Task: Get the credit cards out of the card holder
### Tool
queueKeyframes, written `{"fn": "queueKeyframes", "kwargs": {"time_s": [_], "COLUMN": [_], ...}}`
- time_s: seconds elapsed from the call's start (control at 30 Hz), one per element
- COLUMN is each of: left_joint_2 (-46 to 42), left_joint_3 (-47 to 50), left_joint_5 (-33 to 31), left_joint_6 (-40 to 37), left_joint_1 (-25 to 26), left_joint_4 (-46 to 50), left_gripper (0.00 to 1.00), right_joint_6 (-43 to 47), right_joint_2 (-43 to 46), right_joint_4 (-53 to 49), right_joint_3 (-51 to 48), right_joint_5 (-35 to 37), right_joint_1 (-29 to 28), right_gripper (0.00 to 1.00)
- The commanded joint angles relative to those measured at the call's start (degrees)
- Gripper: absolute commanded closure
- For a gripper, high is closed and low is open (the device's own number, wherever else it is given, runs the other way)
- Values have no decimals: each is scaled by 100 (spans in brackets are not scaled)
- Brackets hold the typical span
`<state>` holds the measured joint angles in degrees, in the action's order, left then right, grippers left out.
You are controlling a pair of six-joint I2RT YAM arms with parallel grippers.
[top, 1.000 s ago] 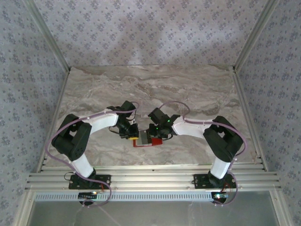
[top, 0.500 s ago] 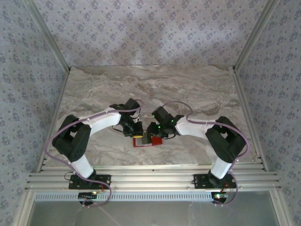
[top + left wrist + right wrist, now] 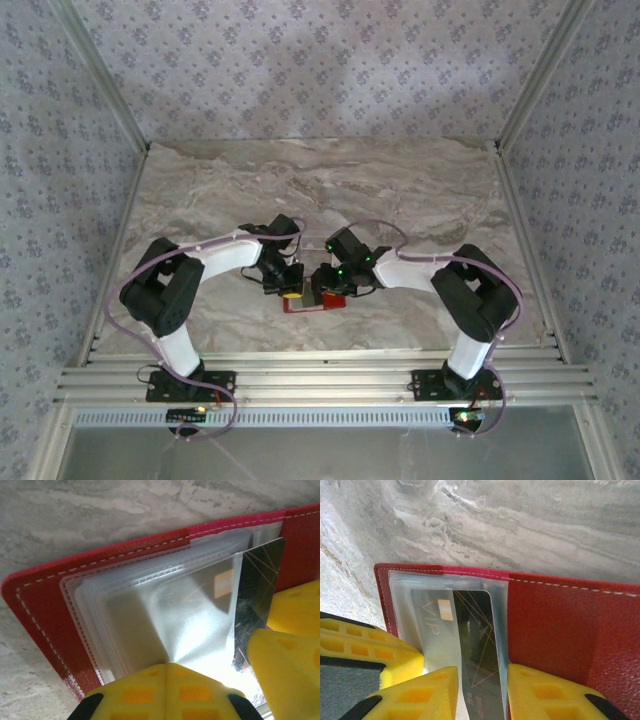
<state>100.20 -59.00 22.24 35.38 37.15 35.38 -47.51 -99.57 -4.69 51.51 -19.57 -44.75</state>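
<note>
Red stitched folding card holder [image 3: 292, 305], lying open on the grey marbled table [image 3: 400, 190] between both arms. Inside it are clear plastic sleeves [image 3: 150, 605]; we note the left gripper [image 3: 236, 667] pinched tight on them. A silver-and-black rectangular credit card [image 3: 472, 630] sits in a sleeve, and the right gripper [image 3: 482, 685] stands narrowly parted astride it.

Card [image 3: 470, 630] in holder [image 3: 555, 620] — on table [image 3: 520, 520].

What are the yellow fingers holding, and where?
The left gripper looks shut on the clear plastic sleeves, at the card holder's open edge. The right gripper straddles the credit card's near end; it is not gripping.
</note>
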Motion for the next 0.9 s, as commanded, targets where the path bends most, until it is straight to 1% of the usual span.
{"fn": "queueKeyframes", "kwargs": {"time_s": [0.0,0.27,0.47,0.63,0.87], "left_joint_2": [280,351,362,360,333], "left_joint_3": [150,172,182,192,188], "left_joint_5": [-534,-471,-492,-492,-529], "left_joint_6": [-125,-83,-105,-101,-103], "left_joint_1": [9,7,8,5,8], "left_joint_4": [301,225,236,234,278], "left_gripper": [93,93,93,94,94], "right_joint_6": [53,-289,-530,-531,-452], "right_joint_2": [-160,-228,-245,-163,277], "right_joint_4": [259,1291,2005,2209,1949], "right_joint_3": [-84,-494,-830,-980,-1270], "right_joint_5": [-321,-856,-1133,-1207,-871], "right_joint_1": [37,162,276,326,437], "right_gripper": [70,73,80,85,90]}}
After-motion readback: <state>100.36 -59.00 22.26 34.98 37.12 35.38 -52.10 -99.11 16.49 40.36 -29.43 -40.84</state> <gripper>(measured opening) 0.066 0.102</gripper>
